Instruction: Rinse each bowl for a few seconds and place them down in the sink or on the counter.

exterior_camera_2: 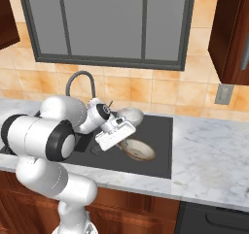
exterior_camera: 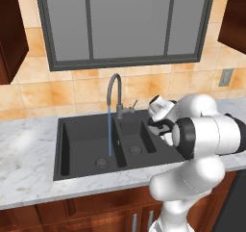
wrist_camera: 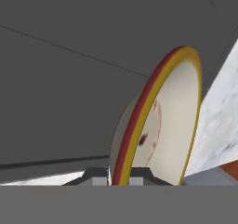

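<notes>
From the left base view, water runs from the gooseneck tap (exterior_camera: 114,89) into the sink (exterior_camera: 86,142). Right base view: the shallow tan-rimmed bowl (exterior_camera_2: 136,150) lies on the drainboard by the speckled bowl (exterior_camera_2: 130,114). Hand view: the gripper (wrist_camera: 118,175) pinches its rim.

Grey-framed window (exterior_camera: 126,24) with dark mullions above beige-orange tiled backsplash (exterior_camera: 72,89). Dark reddish-brown wooden wall cabinets (exterior_camera_2: 228,34) flank window. Grey wall outlet plate (exterior_camera_2: 223,94) on tiles, right side. Dark appliance front (exterior_camera_2: 214,221) at lower right.
</notes>
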